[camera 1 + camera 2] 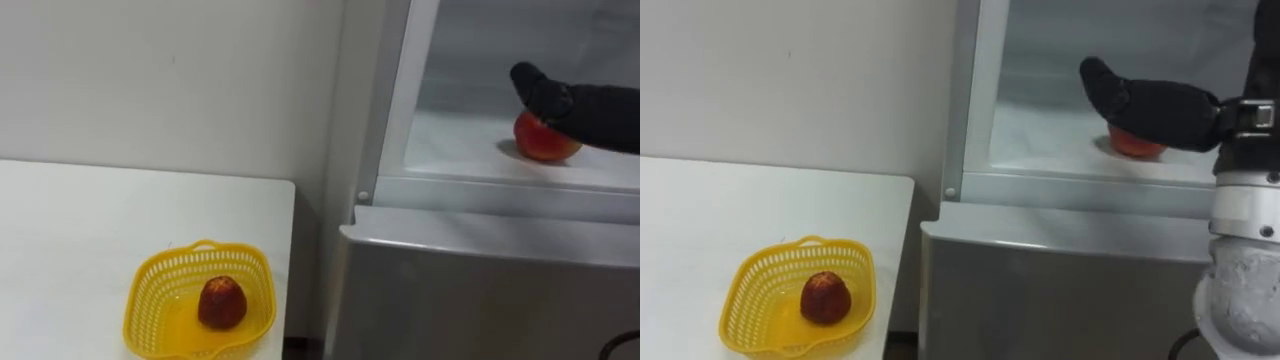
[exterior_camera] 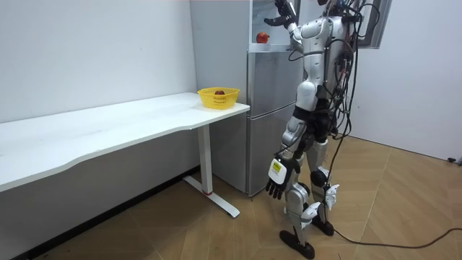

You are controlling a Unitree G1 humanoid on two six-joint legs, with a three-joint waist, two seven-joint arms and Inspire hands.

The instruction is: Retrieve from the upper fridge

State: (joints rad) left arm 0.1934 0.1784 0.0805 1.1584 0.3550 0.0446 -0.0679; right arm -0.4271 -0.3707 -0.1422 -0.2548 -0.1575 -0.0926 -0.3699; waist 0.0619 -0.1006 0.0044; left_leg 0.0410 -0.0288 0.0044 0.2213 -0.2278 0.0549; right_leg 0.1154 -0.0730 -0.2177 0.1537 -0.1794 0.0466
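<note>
Left eye view shows the fridge's (image 1: 480, 290) upper compartment open, with the red fruit (image 1: 545, 143) sitting on its white shelf (image 1: 450, 140), towards the right and a little back from the front edge. The right hand (image 1: 575, 105) reaches in from the right, level with the shelf, and lies over the top of the red fruit. Its thumb is stretched out across the fruit and its fingers (image 1: 530, 80) point up, not curled round the fruit. From the right eye view the hand covers most of the fruit, so only a red sliver peeks out beneath it. Whether the hand actually touches the fruit I cannot tell.

Below the shelf, the fridge's lower door is closed. Just beside the fridge on the left stands the white counter (image 1: 100, 220), against a pale wall. A yellow basket (image 1: 150, 290) rests on the counter near the corner closest to the fridge, and a dark fruit (image 1: 221, 303) lies in its middle.

In the room view the robot stands upright on the wooden floor, directly in front of the fridge and at the counter's end, with its right arm raised into the upper compartment. The left hand (image 2: 276, 180) hangs at its side near the thigh, empty, with the fingers loose and slightly apart.
</note>
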